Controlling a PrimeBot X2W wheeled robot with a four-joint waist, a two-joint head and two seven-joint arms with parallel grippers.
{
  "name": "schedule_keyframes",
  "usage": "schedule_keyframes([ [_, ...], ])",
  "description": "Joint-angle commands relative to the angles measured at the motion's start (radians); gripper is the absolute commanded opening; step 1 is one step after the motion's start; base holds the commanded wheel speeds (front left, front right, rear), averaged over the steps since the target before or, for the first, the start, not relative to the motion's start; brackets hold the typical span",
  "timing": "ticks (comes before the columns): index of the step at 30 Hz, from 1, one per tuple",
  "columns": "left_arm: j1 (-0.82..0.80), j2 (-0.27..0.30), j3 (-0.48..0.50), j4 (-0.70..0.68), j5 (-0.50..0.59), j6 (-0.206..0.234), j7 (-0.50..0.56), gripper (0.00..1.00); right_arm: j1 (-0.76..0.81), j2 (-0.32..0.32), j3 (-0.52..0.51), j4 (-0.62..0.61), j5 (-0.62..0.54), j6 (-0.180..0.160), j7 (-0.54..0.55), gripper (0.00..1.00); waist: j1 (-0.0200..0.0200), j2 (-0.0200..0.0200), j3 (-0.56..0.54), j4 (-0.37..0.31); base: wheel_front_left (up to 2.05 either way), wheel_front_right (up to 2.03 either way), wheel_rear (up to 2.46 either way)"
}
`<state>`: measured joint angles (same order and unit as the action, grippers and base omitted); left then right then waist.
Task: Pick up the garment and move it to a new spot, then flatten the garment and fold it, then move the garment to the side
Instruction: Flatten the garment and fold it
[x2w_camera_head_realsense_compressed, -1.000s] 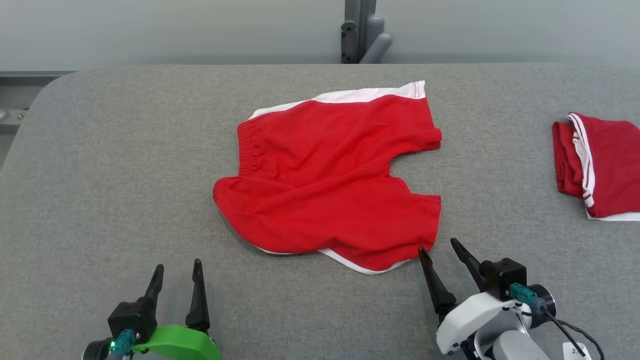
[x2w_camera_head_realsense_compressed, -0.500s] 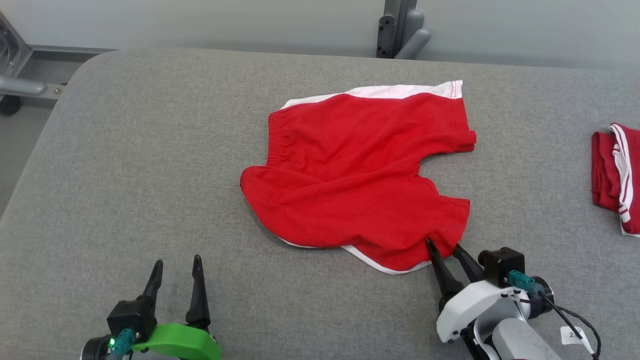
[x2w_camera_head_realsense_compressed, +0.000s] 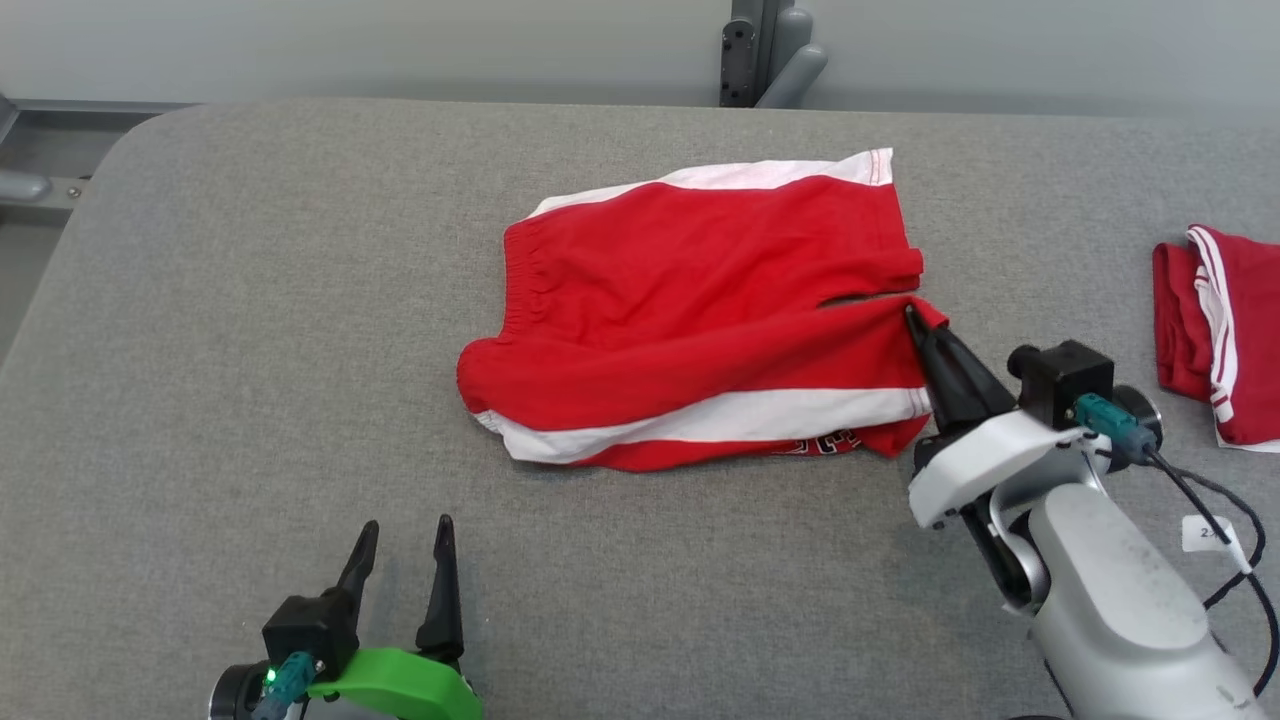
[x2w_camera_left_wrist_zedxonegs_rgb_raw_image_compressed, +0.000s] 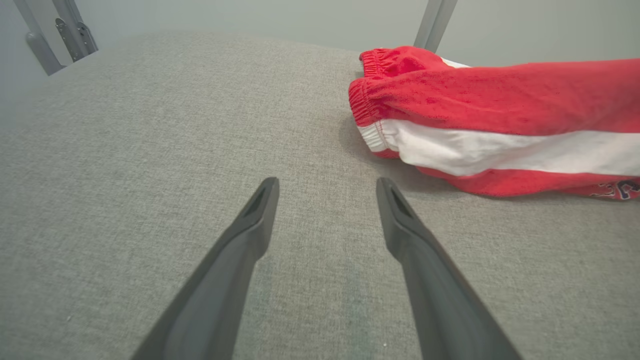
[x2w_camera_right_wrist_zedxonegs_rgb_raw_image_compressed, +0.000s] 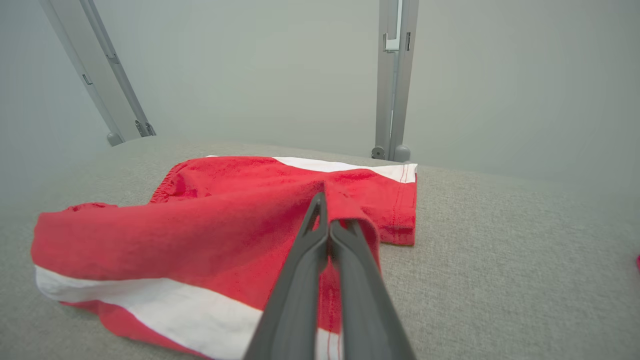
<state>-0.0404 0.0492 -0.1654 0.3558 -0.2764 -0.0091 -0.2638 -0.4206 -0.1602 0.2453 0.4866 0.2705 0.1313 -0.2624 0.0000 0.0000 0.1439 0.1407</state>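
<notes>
Nearest, L hand (x2w_camera_head_realsense_compressed: 407, 523) sits at the near-left of the worktop (x2w_camera_head_realsense_compressed: 220, 300), fingers spread, nothing btwn them. Its wrist view has bare grey cloth under them, w/ the garment (x2w_camera_head_realsense_compressed: 700, 270) waistband end off to the right. R hand (x2w_camera_head_realsense_compressed: 912, 320), further in at right, is pressed together, pinching a red leg edge, near half doubled back w/ white stripe (x2w_camera_head_realsense_compressed: 720, 418) up. R wrist view gives the pinch close: cloth draped over the tips. Garment lies mid-worktop. Head view adds a folded red-white piece (x2w_camera_head_realsense_compressed: 1215, 330) at the right edge & a grey post (x2w_camera_head_realsense_compressed: 765, 55) beyond the far edge.
</notes>
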Motion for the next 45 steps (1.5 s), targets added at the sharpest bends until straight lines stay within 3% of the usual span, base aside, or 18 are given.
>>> schedule_keyframes([
  [1,-0.024,0.003,-0.014,0.001,-0.010,0.003,0.000,1.00,-0.039,-0.020,-0.003,0.039,-0.014,-0.001,-0.003,0.00,0.0000,0.0000,0.025,0.027,0.00,0.00,0.00],
  [14,-0.063,0.003,-0.076,0.015,-0.009,0.007,0.000,1.00,-0.298,-0.119,-0.121,0.470,-0.134,-0.001,-0.003,0.03,0.0000,0.0000,0.102,0.163,0.00,0.00,0.00],
  [15,-0.063,0.003,-0.074,0.015,-0.009,0.007,0.000,1.00,-0.307,-0.119,-0.138,0.494,-0.148,-0.001,-0.003,0.56,0.0000,0.0000,0.101,0.165,0.00,0.00,0.00],
  [16,-0.063,0.003,-0.072,0.015,-0.009,0.008,0.000,1.00,-0.313,-0.119,-0.146,0.516,-0.166,-0.001,-0.003,1.00,0.0000,0.0000,0.099,0.165,0.00,0.00,0.00],
  [22,-0.048,0.003,-0.055,0.004,-0.010,0.004,0.000,1.00,-0.232,-0.086,-0.159,0.490,-0.192,-0.001,-0.003,1.00,0.0000,0.0000,0.036,0.098,0.00,0.00,0.00],
  [36,-0.052,0.003,-0.009,-0.019,-0.003,-0.010,0.000,1.00,0.097,-0.014,-0.172,0.065,-0.139,-0.001,-0.003,1.00,0.0000,0.0000,-0.045,-0.135,0.00,0.00,0.00],
  [45,0.031,0.004,0.044,-0.027,0.023,0.022,0.000,1.00,0.299,0.053,-0.196,-0.133,-0.170,-0.001,-0.003,1.00,0.0000,0.0000,-0.130,-0.208,0.00,0.00,0.00],
])
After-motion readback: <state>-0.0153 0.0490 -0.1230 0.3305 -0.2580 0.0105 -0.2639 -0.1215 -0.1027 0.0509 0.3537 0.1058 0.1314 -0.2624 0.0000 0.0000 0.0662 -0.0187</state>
